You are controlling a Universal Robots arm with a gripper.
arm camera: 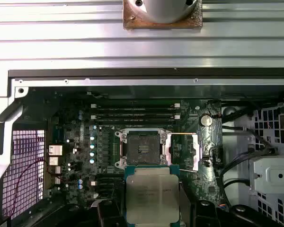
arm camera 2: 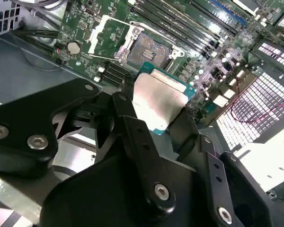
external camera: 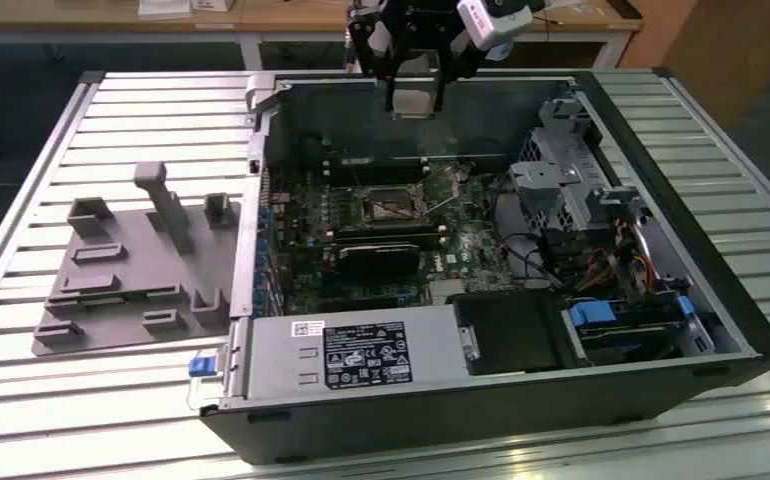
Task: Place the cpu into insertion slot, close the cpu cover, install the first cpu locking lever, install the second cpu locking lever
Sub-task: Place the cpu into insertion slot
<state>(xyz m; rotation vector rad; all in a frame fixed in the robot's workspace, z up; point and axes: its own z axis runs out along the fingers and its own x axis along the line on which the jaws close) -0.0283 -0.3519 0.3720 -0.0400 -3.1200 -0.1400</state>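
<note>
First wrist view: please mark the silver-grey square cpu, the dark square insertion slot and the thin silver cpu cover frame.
silver-grey square cpu (arm camera: 152,195), first wrist view, middle of metal top.
dark square insertion slot (arm camera: 142,149), first wrist view, dark centre.
thin silver cpu cover frame (arm camera: 170,152), first wrist view, bar nearest slot.

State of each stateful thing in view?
gripper: shut on the cpu.
cpu: held, not seated.
insertion slot: empty, uncovered.
cpu cover: swung open beside the slot.
computer case: side panel off.
</note>
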